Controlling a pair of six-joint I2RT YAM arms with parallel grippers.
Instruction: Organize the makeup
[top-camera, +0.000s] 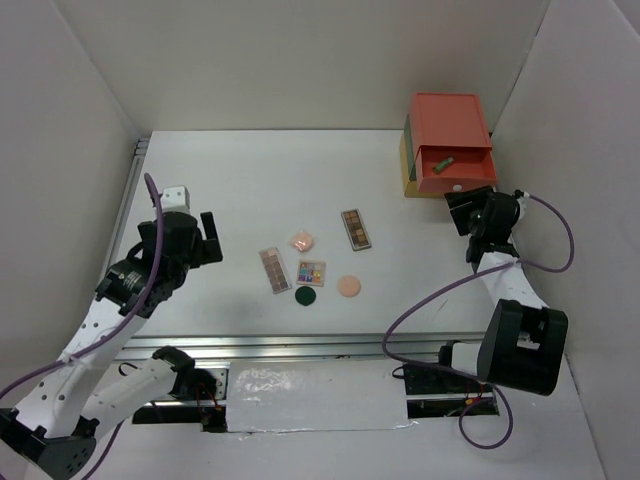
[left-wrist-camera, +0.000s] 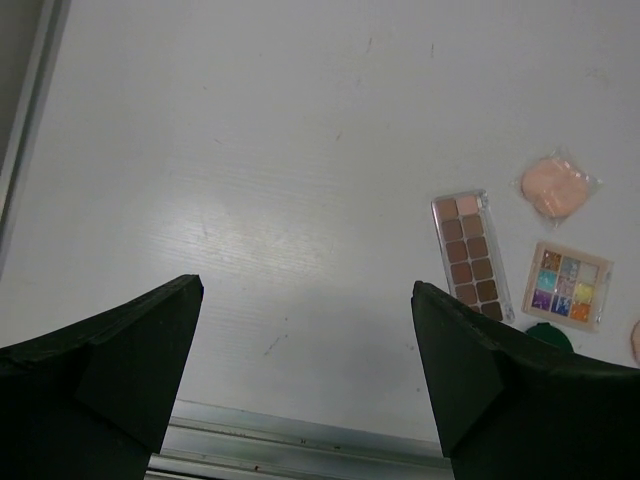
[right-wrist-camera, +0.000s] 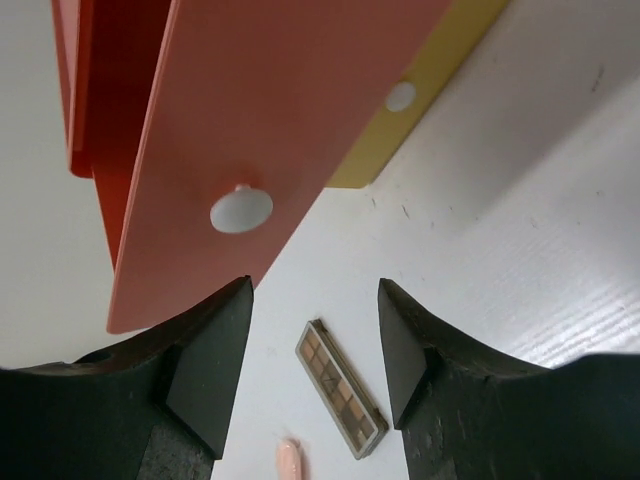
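On the table lie two long brownish palettes (top-camera: 273, 270) (top-camera: 356, 229), a square multicolour palette (top-camera: 311, 272), a pink compact (top-camera: 302, 241), a peach compact (top-camera: 348, 286) and a dark-green compact (top-camera: 306, 295). One green tube (top-camera: 442, 160) lies in the open red drawer (top-camera: 456, 166). My left gripper (top-camera: 210, 240) is open and empty, left of the makeup; its wrist view shows a long palette (left-wrist-camera: 472, 256), the square palette (left-wrist-camera: 568, 285) and the pink compact (left-wrist-camera: 553, 186). My right gripper (top-camera: 459, 210) is open and empty, just in front of the drawer's knob (right-wrist-camera: 241, 208); a long palette (right-wrist-camera: 341, 388) shows beyond it.
The stacked drawer box (top-camera: 447, 140) stands at the back right, its red top drawer pulled out, the yellow drawer (right-wrist-camera: 440, 70) below it. White walls close in both sides and the back. A metal rail (top-camera: 300, 345) runs along the near edge.
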